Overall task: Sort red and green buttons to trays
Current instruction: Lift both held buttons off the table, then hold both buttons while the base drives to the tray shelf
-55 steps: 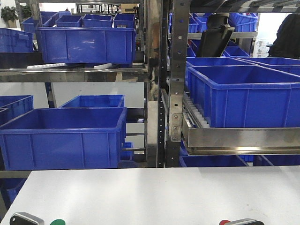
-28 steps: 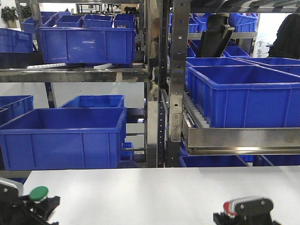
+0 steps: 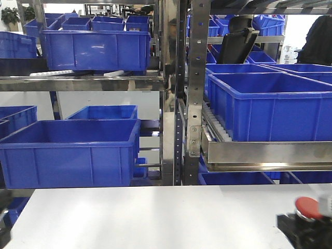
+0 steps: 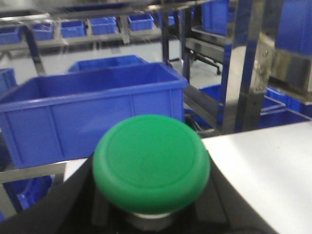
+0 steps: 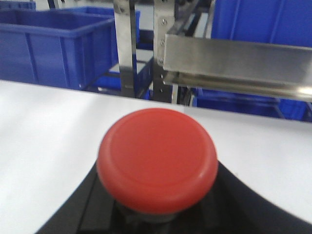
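Red button (image 5: 157,158) fills the right wrist view, cap up, riding above the white counter (image 3: 155,218). The front view shows it low at the right edge, off the surface. Green button (image 4: 152,163) sits likewise in the left wrist view, w/ a blue crate (image 4: 92,105) behind it. Handling, as I judge it: both are light, rigid plastic & not fragile. Caps are smooth, domed, prob. slippery, and likely to depress if squeezed, so the hold belongs on the blocky black body below the cap, across its flat sides, not on the cap rim. They look a bit top-heavy, so either may tip if set down crooked. Right end effector (image 5: 156,219): dark shapes flank the neck on either side. By the look of it, it's clenched on the red button's body, open only as wide as that body, w/ pad contact hidden under the cap. Left end effector (image 4: 151,222): same picture, grasping the green button, gap narrow, contact hidden. No trays in any view, so can't say how near the drop is.
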Controlling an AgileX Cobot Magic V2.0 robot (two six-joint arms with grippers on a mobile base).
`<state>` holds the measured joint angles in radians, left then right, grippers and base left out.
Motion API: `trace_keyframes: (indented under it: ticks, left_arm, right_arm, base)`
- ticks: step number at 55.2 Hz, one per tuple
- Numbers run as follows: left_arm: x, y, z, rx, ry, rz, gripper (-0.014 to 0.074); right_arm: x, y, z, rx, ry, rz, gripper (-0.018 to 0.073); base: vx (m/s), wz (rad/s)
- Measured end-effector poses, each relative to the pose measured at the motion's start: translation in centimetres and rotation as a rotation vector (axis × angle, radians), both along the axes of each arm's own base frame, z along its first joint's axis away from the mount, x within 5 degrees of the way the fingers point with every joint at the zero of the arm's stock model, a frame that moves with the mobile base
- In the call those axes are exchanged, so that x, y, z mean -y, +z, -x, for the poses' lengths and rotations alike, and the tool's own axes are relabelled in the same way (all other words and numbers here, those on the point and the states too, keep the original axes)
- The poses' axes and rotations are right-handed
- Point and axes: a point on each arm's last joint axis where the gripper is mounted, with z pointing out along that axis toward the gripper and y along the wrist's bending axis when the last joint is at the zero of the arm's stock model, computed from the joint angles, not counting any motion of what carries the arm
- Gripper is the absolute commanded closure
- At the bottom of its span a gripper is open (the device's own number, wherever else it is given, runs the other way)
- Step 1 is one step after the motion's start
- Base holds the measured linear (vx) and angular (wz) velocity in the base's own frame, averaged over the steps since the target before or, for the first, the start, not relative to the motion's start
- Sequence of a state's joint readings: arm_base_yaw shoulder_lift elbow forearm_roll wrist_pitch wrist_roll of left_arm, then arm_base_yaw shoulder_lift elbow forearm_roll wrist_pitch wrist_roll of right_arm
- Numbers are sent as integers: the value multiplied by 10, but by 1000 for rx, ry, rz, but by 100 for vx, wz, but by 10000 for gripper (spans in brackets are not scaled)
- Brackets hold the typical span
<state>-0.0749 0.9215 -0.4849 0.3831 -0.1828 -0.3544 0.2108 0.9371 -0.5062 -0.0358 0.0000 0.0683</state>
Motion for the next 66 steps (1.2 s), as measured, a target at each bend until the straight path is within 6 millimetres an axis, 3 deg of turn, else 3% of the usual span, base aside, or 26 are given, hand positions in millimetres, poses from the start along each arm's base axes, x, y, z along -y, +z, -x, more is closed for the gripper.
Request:
trace_keyframes:
  ticks: [6, 13, 22, 66]
  left_arm:
    - [-4, 8, 30, 70, 14, 5, 596]
    - [-7, 3, 61, 127, 27, 17, 596]
    - [-10, -5, 83, 168, 38, 26, 596]
    - [-10, -4, 89, 197, 38, 31, 596]
  right_arm:
    - [6, 11, 26, -8, -5, 3, 569]
    - [11, 24, 48, 45, -7, -8, 569]
    - [14, 29, 63, 87, -8, -17, 569]
    - [15, 29, 65, 114, -7, -23, 569]
  base:
    - [0, 0]
    - [0, 0]
    - [0, 0]
    - [0, 0]
